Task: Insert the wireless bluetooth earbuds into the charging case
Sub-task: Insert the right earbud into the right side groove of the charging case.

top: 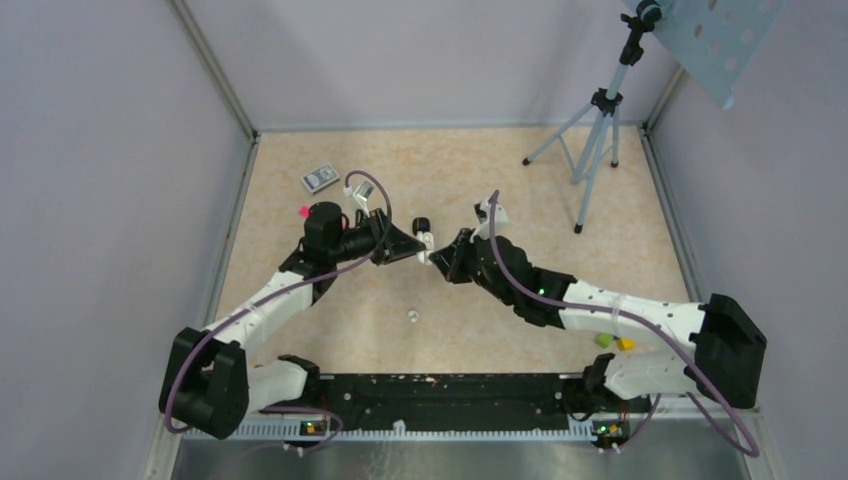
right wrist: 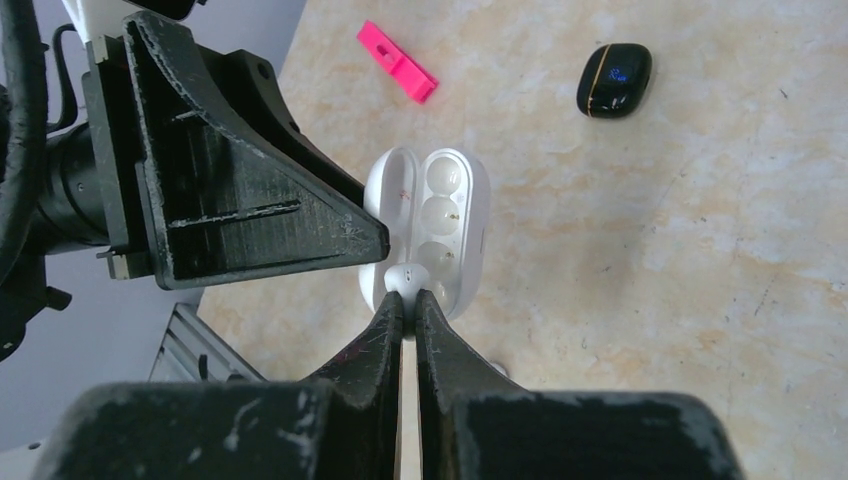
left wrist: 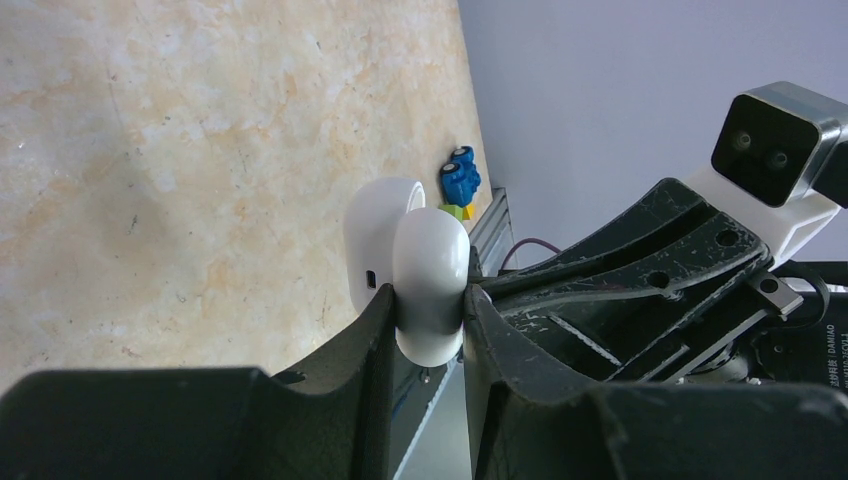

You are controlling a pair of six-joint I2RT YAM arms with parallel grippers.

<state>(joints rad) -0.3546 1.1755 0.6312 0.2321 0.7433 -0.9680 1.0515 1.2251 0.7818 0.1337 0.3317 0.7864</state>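
Note:
The white charging case (right wrist: 452,215) hangs above the table with its lid (right wrist: 388,185) swung open. My left gripper (left wrist: 428,298) is shut on the case lid, one finger on each flat side. My right gripper (right wrist: 408,298) is shut on one white earbud (right wrist: 408,277), which sits at the near end of the case's tray and touches it. In the top view both grippers meet mid-table, left (top: 416,247) and right (top: 438,258). A second earbud (top: 412,316) lies loose on the table nearer the arm bases.
A black oval case (right wrist: 614,80) and a pink clip (right wrist: 397,75) lie beyond the grippers. A grey patterned box (top: 320,178) sits at the back left and a tripod (top: 596,140) at the back right. Small yellow and green blocks (top: 615,342) lie by the right arm.

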